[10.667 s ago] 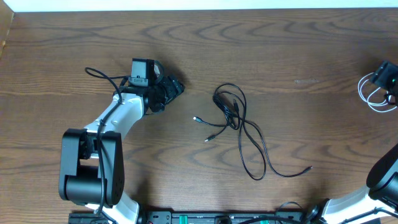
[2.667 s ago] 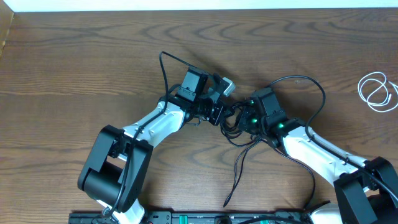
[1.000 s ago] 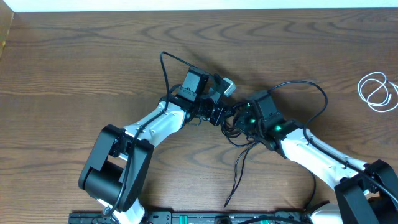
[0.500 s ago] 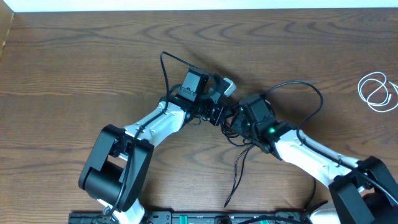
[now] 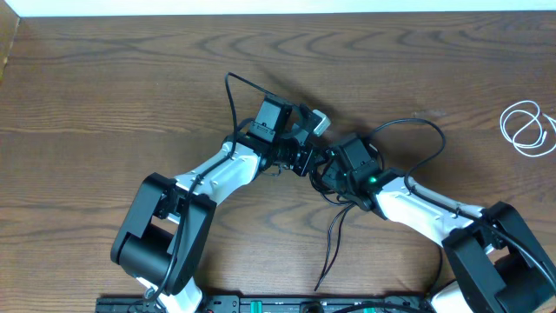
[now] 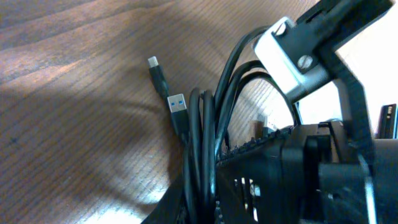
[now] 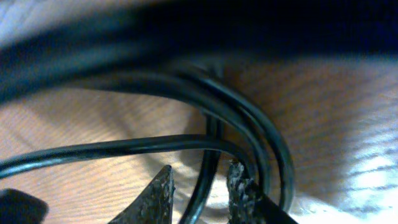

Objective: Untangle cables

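Note:
The black cable [image 5: 337,193] lies bunched at the table's middle, with two strands trailing toward the front edge. My left gripper [image 5: 304,159] is shut on its gathered strands [image 6: 200,130]. Two of its plug ends [image 6: 176,102] lie on the wood beyond that grip. My right gripper [image 5: 328,171] meets the bundle from the right. Its fingertips [image 7: 160,190] stand slightly apart, so it is open, and one black strand [image 7: 205,177] runs loose between them, while other loops [image 7: 261,134] curve just beyond. The white cable [image 5: 526,127] lies coiled at the far right, away from both grippers.
Each arm's own thick black lead arches over the work area, one behind the left wrist [image 5: 233,97] and one over the right forearm [image 5: 430,130]. The right gripper's metal bracket [image 6: 289,53] fills the upper right of the left wrist view.
The right gripper has slid a little left, closer to the left gripper, and its jaws have parted. The left gripper has kept its hold and place.

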{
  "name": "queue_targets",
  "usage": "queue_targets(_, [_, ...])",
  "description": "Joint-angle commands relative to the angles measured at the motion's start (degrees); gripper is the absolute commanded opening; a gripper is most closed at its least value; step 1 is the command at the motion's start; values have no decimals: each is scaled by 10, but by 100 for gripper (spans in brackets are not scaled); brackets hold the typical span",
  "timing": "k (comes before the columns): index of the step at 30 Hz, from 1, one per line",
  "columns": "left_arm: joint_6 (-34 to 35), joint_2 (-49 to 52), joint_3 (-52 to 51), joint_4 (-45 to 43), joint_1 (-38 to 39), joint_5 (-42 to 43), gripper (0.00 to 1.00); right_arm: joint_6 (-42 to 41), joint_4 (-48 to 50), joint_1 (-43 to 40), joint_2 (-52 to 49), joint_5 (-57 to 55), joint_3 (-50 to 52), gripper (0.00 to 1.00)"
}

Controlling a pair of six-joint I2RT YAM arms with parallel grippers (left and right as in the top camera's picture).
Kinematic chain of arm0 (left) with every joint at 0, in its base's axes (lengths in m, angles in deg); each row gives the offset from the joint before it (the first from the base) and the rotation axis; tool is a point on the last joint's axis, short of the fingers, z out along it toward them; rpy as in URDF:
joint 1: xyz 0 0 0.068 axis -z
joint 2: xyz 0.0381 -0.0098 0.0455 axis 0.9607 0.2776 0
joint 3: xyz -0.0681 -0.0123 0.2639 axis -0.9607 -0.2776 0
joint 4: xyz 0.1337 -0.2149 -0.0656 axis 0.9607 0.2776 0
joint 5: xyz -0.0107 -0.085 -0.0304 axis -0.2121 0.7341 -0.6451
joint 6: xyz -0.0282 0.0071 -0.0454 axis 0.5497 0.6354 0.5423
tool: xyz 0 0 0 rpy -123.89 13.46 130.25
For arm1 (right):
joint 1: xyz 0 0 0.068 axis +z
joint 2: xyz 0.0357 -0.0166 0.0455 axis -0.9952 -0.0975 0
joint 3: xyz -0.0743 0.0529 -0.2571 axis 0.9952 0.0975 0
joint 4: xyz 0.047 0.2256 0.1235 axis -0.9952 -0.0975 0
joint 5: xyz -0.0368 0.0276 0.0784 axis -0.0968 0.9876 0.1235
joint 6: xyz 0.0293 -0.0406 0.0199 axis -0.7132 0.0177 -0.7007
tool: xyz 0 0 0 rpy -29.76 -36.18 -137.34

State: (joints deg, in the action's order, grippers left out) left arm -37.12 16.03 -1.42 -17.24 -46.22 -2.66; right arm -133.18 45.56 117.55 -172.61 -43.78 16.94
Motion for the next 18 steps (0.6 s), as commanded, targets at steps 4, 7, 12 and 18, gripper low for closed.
queue_targets(4, [-10,0,2,-4,-3,9,10,-14,-1,2,-57,-33,8,23])
queue_targets(7, [-10,0,2,-4,-3,9,10,-14,3,2,-63,-33,8,22])
queue_targets(12, [-10,0,2,-4,-3,9,10,-14,18,2,-63,-30,8,22])
queue_targets(18, [-10,0,2,-4,-3,9,10,-14,23,2,-63,-23,8,25])
